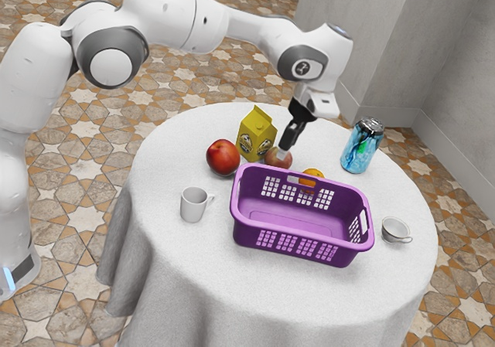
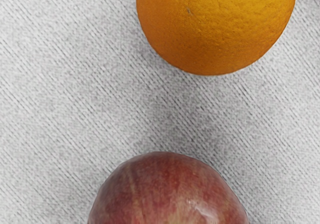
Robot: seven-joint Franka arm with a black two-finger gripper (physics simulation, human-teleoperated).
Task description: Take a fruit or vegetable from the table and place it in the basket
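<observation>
Mottled apple (image 1: 278,161) lies just under gripper (image 1: 283,151); whether spread, closed or holding it, cannot tell

No words, brand names or numbers can be made out. The yellow gable-topped carton (image 1: 254,127) on the tabletop (image 1: 166,158) bears dark-and-white printed emblems low on its sides, their lettering too small to read. The blue metallic drink can (image 1: 358,152) has printing in light blue, white, black and green, with no legible brand. On the white robot arm (image 1: 166,11), a small dark-and-white mark sits on the round joint cover (image 1: 302,68) nearest the hand; its meaning cannot be told.
</observation>
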